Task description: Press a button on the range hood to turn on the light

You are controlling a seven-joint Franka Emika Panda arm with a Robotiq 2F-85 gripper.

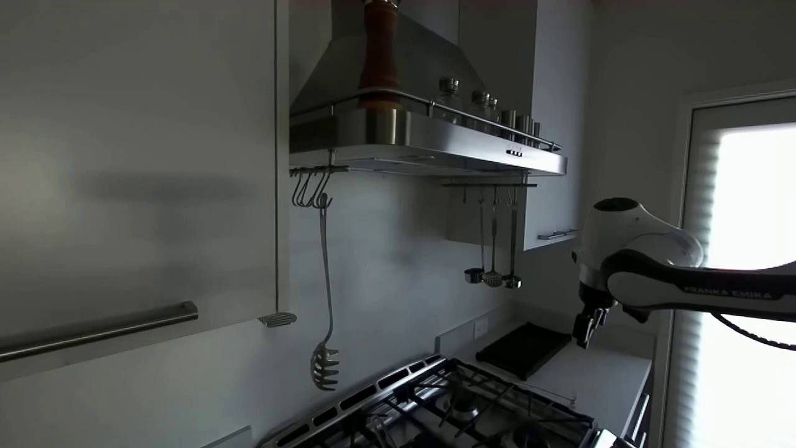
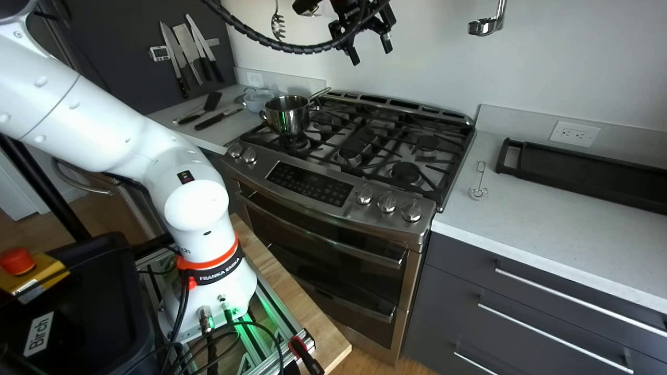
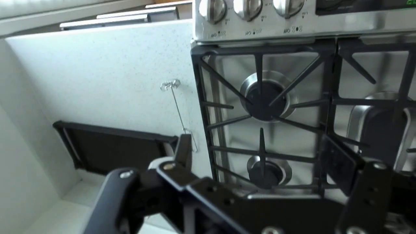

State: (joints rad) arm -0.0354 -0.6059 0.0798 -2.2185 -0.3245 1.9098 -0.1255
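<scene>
The steel range hood [image 1: 454, 134] hangs above the stove in an exterior view. A short row of small dark buttons [image 1: 514, 153] sits on its front band near the right end. The underside of the hood looks dull, with no lit lamp visible. My gripper [image 1: 586, 330] points down, below the hood's level and apart from it, near the right side of that view. It also hangs over the stove's back area in an exterior view [image 2: 371, 51]. In the wrist view the fingers [image 3: 261, 152] are wide apart with nothing between them. The hood and buttons are out of the wrist view.
Utensils hang from a rail [image 1: 491, 185] under the hood. Jars and a wooden mill [image 1: 379, 56] stand on top. Below are the gas stove [image 2: 365, 140], a steel pot [image 2: 287, 115], a black griddle [image 2: 589, 172] and a wire whisk [image 2: 478, 182] on the counter.
</scene>
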